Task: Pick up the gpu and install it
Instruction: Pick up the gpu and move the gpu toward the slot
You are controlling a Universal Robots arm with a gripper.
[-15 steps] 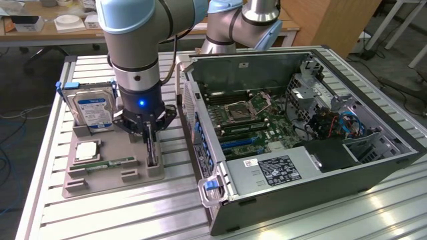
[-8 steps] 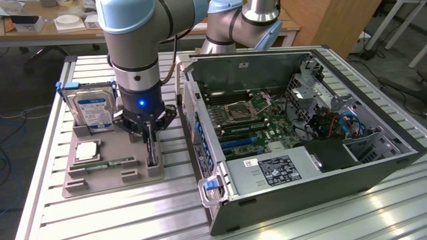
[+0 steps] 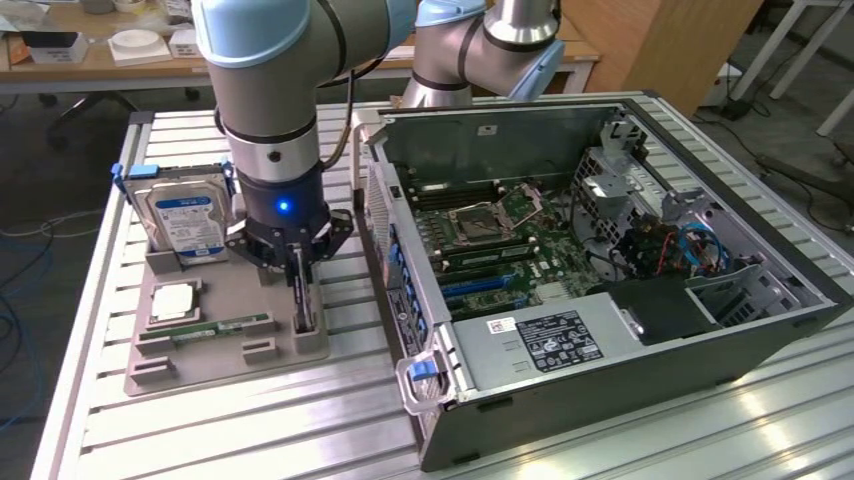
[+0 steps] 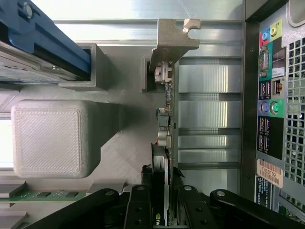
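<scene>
The gpu (image 3: 306, 305) stands on edge in a slot at the side of the grey holder tray (image 3: 227, 355) nearest the computer. Its silver bracket (image 4: 174, 38) and thin dark board (image 4: 165, 119) run straight away from the wrist camera. My gripper (image 3: 299, 268) points straight down over the card. Its black fingers (image 4: 142, 202) press the card's top edge from both sides, so the gripper (image 4: 162, 195) is shut on the gpu. The card still sits in the tray's slot.
The open computer case (image 3: 747, 320) lies at the exterior view's right, with its motherboard (image 3: 521, 240) and blue slots (image 3: 478, 287) exposed. Its rear port panel (image 4: 271, 105) is close beside the card. The tray also holds a hard drive (image 3: 187, 222), a processor (image 3: 175, 300) and a memory stick (image 3: 220, 328).
</scene>
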